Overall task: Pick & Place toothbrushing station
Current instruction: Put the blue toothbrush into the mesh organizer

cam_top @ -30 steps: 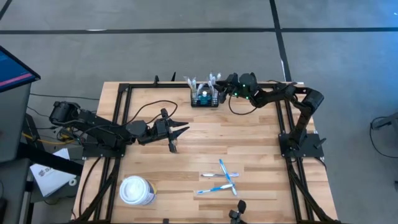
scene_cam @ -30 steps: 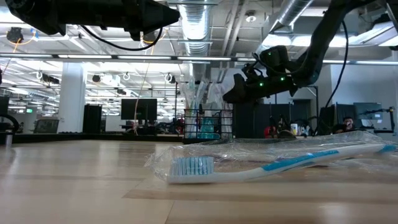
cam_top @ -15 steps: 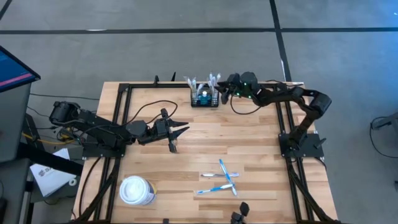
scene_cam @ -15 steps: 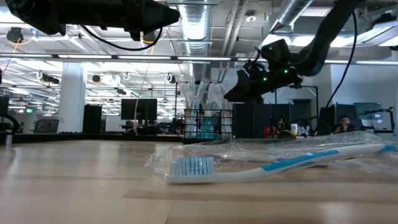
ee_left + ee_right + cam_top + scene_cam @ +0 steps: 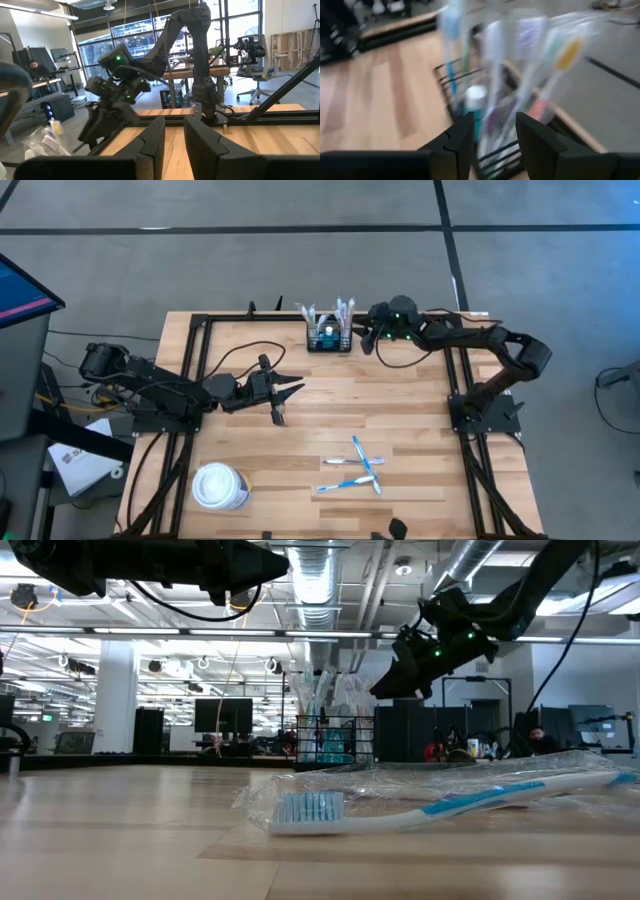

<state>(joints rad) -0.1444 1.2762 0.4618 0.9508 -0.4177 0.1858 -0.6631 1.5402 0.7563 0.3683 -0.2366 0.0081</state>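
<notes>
The toothbrushing station (image 5: pixel 328 337), a small black wire-mesh box, rests on its base near the table's far edge. Several wrapped toothbrushes and a small tube stand upright in it (image 5: pixel 485 95). My right gripper (image 5: pixel 366 338) hovers just right of it and above it (image 5: pixel 385 690). It is open, its fingers (image 5: pixel 535 142) apart with nothing between them, pointing at the brushes. My left gripper (image 5: pixel 290 395) waits above the table's left middle, open with a narrow gap (image 5: pixel 173 145) and nothing held.
Three wrapped blue toothbrushes (image 5: pixel 356 467) lie crossed near the middle of the table's near edge; one fills the low view's foreground (image 5: pixel 420 805). A white lidded paper cup (image 5: pixel 220 487) stands at the near left. Bare wood lies between the arms.
My right gripper has risen from beside the station's brushes and drawn back toward the table's right edge, tipping more steeply downward. The station and its brushes have stayed in place.
</notes>
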